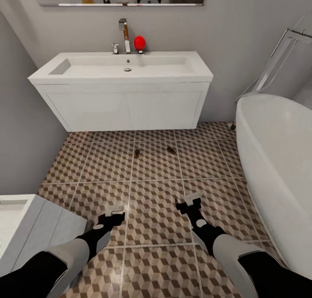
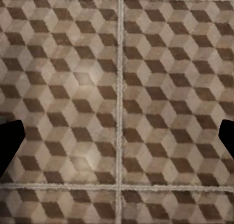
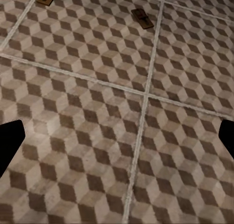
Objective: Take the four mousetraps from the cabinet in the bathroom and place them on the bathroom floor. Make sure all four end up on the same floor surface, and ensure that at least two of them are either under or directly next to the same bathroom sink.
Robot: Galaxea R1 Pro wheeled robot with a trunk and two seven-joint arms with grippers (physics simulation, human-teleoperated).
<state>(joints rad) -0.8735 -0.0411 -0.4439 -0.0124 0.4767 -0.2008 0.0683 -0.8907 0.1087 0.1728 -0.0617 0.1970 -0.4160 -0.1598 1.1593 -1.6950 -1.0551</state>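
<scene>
Two mousetraps (image 1: 137,153) (image 1: 171,150) lay on bathroom floor (image 1: 156,211) at twelve o'clock, near sink (image 1: 125,90). Left hand (image 1: 113,215) and right hand (image 1: 187,201) spread, empty. Two seemingly left.

Black arms (image 1: 39,270) — pale grey cuffs, black-and-grey tools (image 1: 113,212).

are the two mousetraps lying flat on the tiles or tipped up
Flat. Both mousetraps lie with their boards down on the bathroom floor, just in front of the sink; the right wrist view shows them flat too.
</scene>
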